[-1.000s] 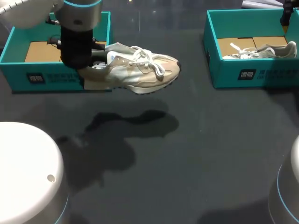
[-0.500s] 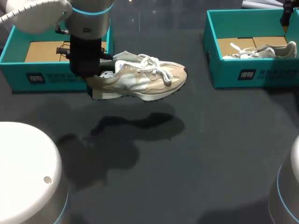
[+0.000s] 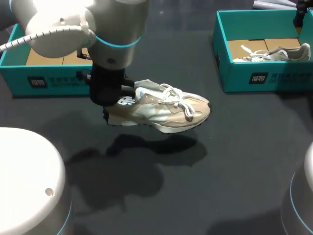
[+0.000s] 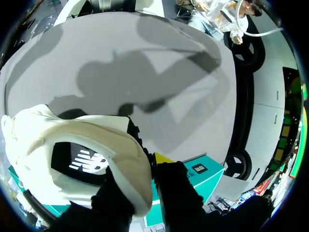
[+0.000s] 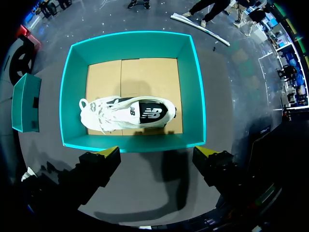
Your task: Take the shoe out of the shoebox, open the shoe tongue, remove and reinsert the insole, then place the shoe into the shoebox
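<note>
The left gripper (image 4: 144, 189) is clamped on the heel of the shoe (image 3: 164, 108), with one black finger on each side of the padded heel collar. The shoe hangs clear of the dark table (image 3: 234, 161), and its shadow lies on the surface directly beneath it. It is positioned outside and just in front of the left shoebox (image 3: 49, 81), a teal carton with a brown cardboard floor. The toe points toward the robot's right side and the sole faces down, roughly level. The upper is cream and beige, with white laces tied loosely over the tongue, a pale midsole and a dark outsole edge. In the left wrist view, the heel opening shows a dark insole bearing a white logo. The right gripper (image 5: 155, 152) hangs above the right shoebox (image 3: 264, 78) with its yellow-tipped fingers spread wide, holding nothing. A second shoe (image 5: 128, 113) sits upright on its sole inside that carton, white-laced and pale like the first, touching neither finger.
</note>
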Motion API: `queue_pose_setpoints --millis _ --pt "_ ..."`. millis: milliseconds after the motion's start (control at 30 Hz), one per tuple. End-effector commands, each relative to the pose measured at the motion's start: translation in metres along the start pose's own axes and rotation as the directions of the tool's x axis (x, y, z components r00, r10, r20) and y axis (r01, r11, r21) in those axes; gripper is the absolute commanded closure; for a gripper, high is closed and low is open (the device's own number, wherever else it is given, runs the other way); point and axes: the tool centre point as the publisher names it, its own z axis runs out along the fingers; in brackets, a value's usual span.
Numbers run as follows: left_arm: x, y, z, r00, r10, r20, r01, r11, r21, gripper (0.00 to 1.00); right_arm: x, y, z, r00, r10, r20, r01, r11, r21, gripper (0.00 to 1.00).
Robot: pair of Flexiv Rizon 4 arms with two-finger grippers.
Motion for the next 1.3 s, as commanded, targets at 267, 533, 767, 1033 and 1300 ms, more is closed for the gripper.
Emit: queue_pose_setpoints --millis 267,533,767,1033,1300 --pt "-0.019 -0.027 0.023 0.999 -0.022 0.031 0.021 1.000 0.023 1.00 0.000 0.000 0.000 1.000 0.001 0.000 -0.001 1.000 0.000 0.00" --pt "-0.027 -0.036 0.038 1.000 -0.012 0.021 0.011 0.997 0.076 1.00 0.000 0.000 0.000 1.000 0.001 0.000 -0.001 1.000 0.000 0.00" --pt "-0.027 -0.036 0.038 1.000 -0.012 0.021 0.011 0.997 0.076 1.00 0.000 0.000 0.000 1.000 0.001 0.000 -0.001 1.000 0.000 0.00" --pt "-0.043 -0.047 0.057 1.000 -0.005 0.010 0.004 0.996 0.086 1.00 0.000 0.000 0.000 1.000 0.001 0.000 -0.001 1.000 0.000 0.00" --pt "-0.056 -0.057 0.071 1.000 -0.008 -0.008 0.009 0.997 0.075 1.00 0.000 0.000 0.000 1.000 0.001 0.000 -0.001 1.000 0.000 0.00"
